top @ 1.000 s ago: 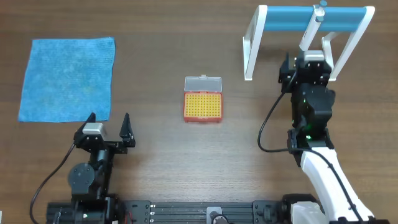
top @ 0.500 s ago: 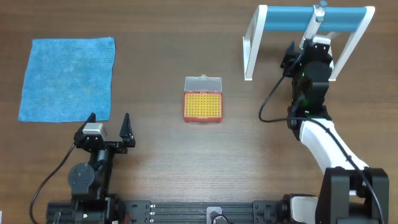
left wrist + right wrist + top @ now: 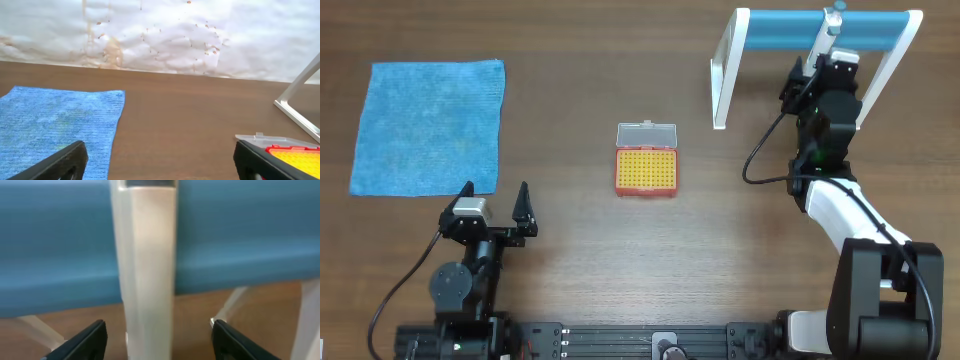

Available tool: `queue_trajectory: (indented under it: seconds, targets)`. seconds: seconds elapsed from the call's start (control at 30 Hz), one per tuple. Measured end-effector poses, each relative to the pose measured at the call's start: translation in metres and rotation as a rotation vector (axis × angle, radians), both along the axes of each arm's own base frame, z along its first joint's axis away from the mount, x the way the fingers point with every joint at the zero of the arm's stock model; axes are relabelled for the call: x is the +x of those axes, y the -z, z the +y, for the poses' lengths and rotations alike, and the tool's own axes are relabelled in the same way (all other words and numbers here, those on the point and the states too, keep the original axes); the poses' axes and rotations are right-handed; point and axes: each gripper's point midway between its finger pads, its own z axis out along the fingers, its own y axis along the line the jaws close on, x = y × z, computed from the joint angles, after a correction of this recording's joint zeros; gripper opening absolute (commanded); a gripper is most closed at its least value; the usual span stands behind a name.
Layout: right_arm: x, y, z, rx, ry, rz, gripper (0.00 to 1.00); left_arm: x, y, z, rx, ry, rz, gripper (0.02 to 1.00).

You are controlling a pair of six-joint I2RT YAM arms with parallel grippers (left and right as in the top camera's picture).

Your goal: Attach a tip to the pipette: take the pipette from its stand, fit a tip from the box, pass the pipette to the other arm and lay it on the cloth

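The slender white pipette (image 3: 149,265) hangs upright from the blue crossbar of its white-framed stand (image 3: 780,28), at the far right corner of the brown wooden table (image 3: 620,270). The right gripper (image 3: 157,332) is spread wide, with one black finger on each side of the pipette's body and neither touching it. The likely risk is an off-centre closure: one finger would meet the body first and swing it on the bar, leaving a skewed grasp or knocking the pipette loose. A lift that fails to clear the bar could drag the light stand along. The orange tip box with a clear lid (image 3: 646,170) sits mid-table, and the blue cloth (image 3: 428,128) lies at the far left corner. The left gripper (image 3: 496,197) rests wide open near the front left, beside the cloth.
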Motion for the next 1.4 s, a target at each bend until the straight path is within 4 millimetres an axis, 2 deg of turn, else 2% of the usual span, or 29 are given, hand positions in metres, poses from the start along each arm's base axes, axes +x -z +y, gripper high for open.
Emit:
queue_trajectory:
  seconds: [0.27, 0.43, 0.47, 0.5, 0.53, 0.93, 1.27, 1.4]
  targets:
    - [0.012, 0.009, 0.006, -0.01, -0.042, 0.019, 0.678, 0.0, 0.0, 0.0, 0.0, 0.0, 0.0, 0.943]
    - [0.013, 0.01, 0.003, -0.017, -0.043, 0.022, 0.676, 0.0, 0.0, 0.0, 0.0, 0.0, 0.0, 0.945]
    - [0.012, 0.01, 0.002, -0.017, -0.04, 0.022, 0.404, 0.0, 0.0, 0.0, 0.0, 0.0, 0.0, 0.945]
    - [0.012, 0.01, 0.001, -0.017, -0.038, 0.022, 0.211, 0.0, 0.0, 0.0, 0.0, 0.0, 0.0, 0.945]
    - [0.012, 0.01, 0.001, -0.022, -0.038, 0.023, 0.075, 0.0, 0.0, 0.0, 0.0, 0.0, 0.0, 0.945]
    - [0.013, 0.009, 0.002, -0.031, -0.042, 0.021, 0.075, 0.0, 0.0, 0.0, 0.0, 0.0, 0.0, 0.945]
    - [0.014, -0.004, 0.002, -0.037, -0.043, -0.026, 0.073, 0.0, 0.0, 0.0, 0.0, 0.0, 0.0, 0.945]
    - [0.011, -0.023, 0.007, -0.041, -0.052, -0.066, 0.075, 0.0, 0.0, 0.0, 0.0, 0.0, 0.0, 0.945]
